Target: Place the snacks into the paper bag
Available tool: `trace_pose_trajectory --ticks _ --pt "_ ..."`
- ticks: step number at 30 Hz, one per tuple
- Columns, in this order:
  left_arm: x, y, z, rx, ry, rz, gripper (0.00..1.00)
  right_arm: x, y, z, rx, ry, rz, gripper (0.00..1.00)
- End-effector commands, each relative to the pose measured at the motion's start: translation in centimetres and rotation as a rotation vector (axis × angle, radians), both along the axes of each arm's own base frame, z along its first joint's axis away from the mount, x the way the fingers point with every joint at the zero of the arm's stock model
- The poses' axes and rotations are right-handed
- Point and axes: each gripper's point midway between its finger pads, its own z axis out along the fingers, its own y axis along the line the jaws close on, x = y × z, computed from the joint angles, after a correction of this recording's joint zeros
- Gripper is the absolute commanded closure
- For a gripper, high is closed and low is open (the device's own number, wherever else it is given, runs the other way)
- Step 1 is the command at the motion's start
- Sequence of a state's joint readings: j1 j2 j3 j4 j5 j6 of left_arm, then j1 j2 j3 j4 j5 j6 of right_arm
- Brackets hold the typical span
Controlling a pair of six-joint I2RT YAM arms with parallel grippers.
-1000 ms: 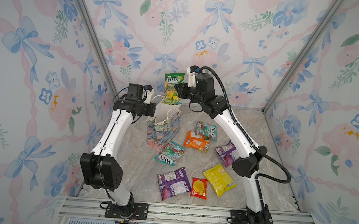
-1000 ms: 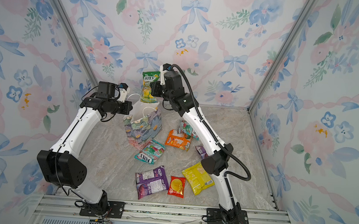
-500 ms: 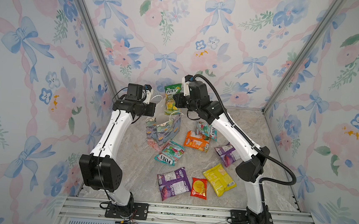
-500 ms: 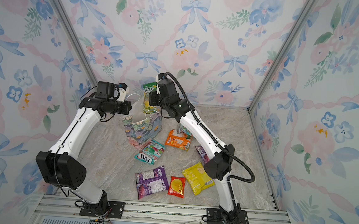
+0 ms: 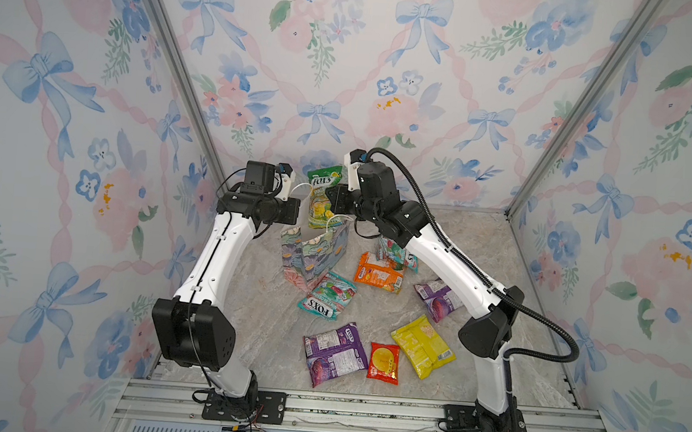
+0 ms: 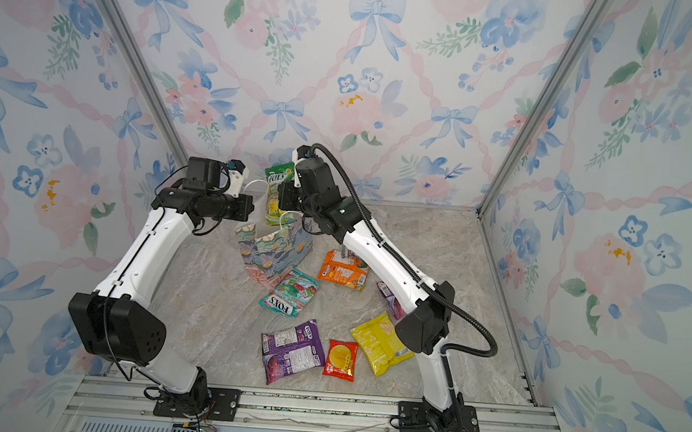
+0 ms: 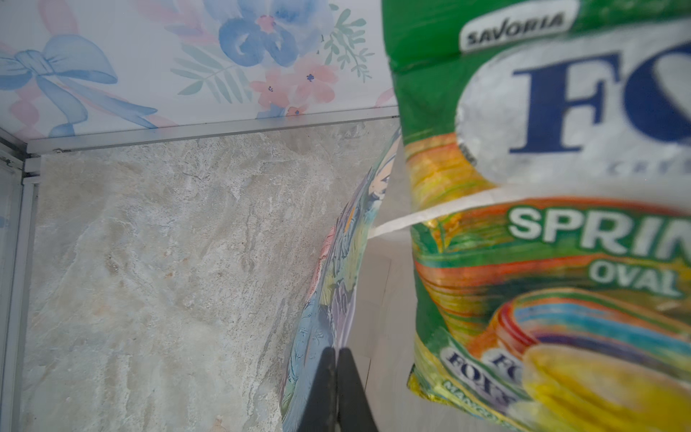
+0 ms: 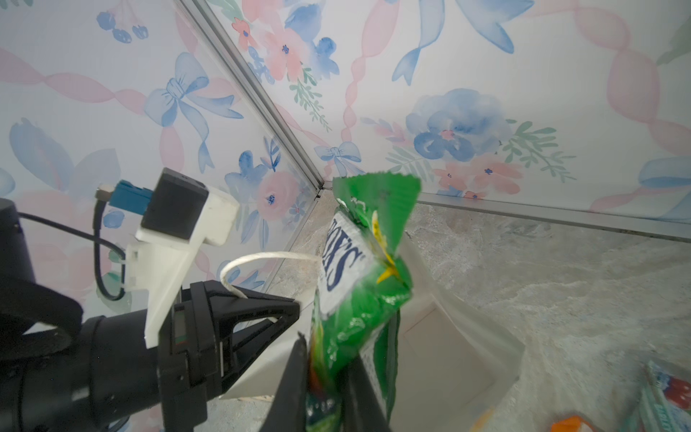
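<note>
Lying beside paper bag (image 5: 314, 256): teal packet (image 5: 327, 295)

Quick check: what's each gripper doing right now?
Left gripper: shut, holding the paper bag by its cord handle.
Right gripper: shut on the green-yellow packet.

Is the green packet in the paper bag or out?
Not inside: the green packet hangs from the right gripper over the open paper bag, mostly above its rim.

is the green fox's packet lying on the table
No, the right gripper holds the green packet up in the air, hanging over the open mouth of the paper bag.
</note>
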State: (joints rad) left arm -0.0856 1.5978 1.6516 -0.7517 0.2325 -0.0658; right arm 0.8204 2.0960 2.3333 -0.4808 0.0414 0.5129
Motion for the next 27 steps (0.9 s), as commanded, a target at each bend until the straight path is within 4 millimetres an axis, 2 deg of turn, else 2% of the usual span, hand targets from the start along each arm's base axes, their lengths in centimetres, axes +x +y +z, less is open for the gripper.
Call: trace_pose_trajectory --ticks 1,7,13,17,27 --pt "-1.0 -0.1 0.2 -0.015 0.014 0.009 1.00 0.4 1.7 1.5 0.068 -0.034 0.006 1.00" --pt "-1.1 -0.1 0.3 -0.016 0.012 0.008 1.00 1.3 2.7 0.5 0.079 -0.023 0.000 1.00" --pt "-1.1 0.0 0.5 -0.011 0.005 0.013 1.00 1.1 2.8 0.1 0.083 -0.011 0.004 1.00" --pt "-1.1 0.4 0.5 -0.001 0.004 0.027 1.00 0.6 1.7 0.6 0.088 -0.027 -0.017 1.00" --pt "-0.8 1.7 -0.3 0.026 0.020 0.071 1.00 -0.8 -0.5 0.0 0.064 -0.020 -0.036 1.00"
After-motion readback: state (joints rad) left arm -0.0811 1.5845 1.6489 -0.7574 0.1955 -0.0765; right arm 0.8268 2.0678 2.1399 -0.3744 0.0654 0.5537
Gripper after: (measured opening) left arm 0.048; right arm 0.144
